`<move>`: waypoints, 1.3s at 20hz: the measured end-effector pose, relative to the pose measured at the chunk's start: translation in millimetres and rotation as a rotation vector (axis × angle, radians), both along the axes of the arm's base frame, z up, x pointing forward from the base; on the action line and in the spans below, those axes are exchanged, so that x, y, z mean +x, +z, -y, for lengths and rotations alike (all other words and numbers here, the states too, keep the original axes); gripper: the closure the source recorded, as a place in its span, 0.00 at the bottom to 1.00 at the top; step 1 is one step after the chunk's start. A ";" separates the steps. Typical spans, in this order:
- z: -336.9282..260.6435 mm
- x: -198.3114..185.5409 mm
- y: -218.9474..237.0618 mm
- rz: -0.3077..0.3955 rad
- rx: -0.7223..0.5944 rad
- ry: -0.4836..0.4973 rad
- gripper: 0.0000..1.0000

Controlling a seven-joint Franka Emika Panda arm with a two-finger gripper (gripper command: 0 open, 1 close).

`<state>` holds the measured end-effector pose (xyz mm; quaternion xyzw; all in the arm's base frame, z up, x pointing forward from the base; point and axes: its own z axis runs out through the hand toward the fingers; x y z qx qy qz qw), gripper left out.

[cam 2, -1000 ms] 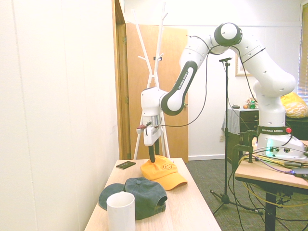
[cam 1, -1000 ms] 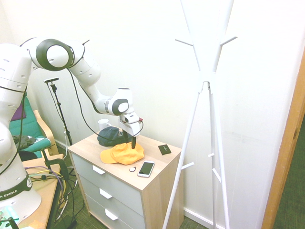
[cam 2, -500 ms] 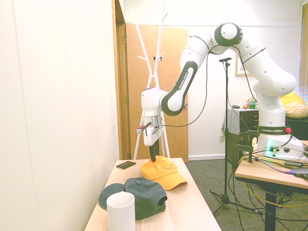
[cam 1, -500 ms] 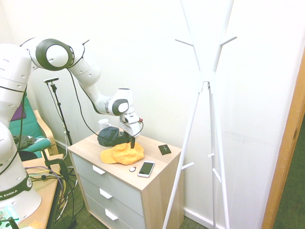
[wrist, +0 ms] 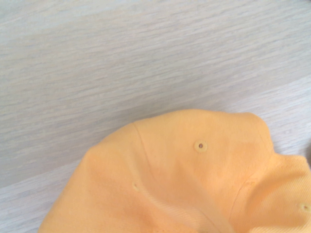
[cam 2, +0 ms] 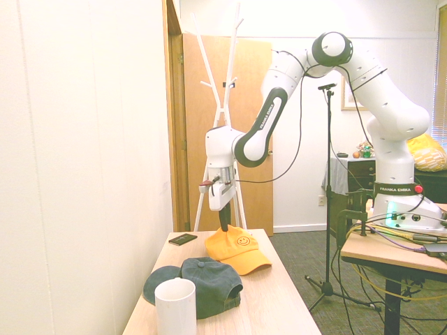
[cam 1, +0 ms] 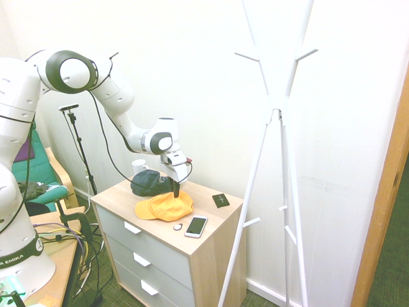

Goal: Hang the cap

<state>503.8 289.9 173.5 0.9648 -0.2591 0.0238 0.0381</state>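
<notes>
The cap was recorded lying on the worktop of the drawer unit, crown up and brim flat on the wood, with its smiley mark turned toward the second exterior camera. The gripper was set vertically at the rear of the crown, the side toward the wall. The fingers appeared drawn close together, their tips sunk into the cloth; a pinch on the crown fabric was judged likely, though a firm closure could not be confirmed. In the wrist view the crown was seen creased and bunched toward one corner, which fitted a pinch there. A grip at the crown was judged sensible, since the cap would then dangle with its opening downward, ready to be dropped over a peg.

The dark cap and white mug were noted on the same worktop, apart from the yellow one and outside the task. The phone and small black card lay nearby. The white coat stand was placed well apart beside the unit; a lift and a long carry were judged necessary.
</notes>
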 end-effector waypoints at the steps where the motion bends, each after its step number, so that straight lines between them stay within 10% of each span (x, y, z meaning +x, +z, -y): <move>1: 0.4 0.3 0.3 0.001 -0.001 -0.001 1.00; 11: -3.2 -14.0 53.5 0.021 -0.228 0.094 1.00; 26: 67.2 4.3 229.3 0.279 -0.850 0.260 1.00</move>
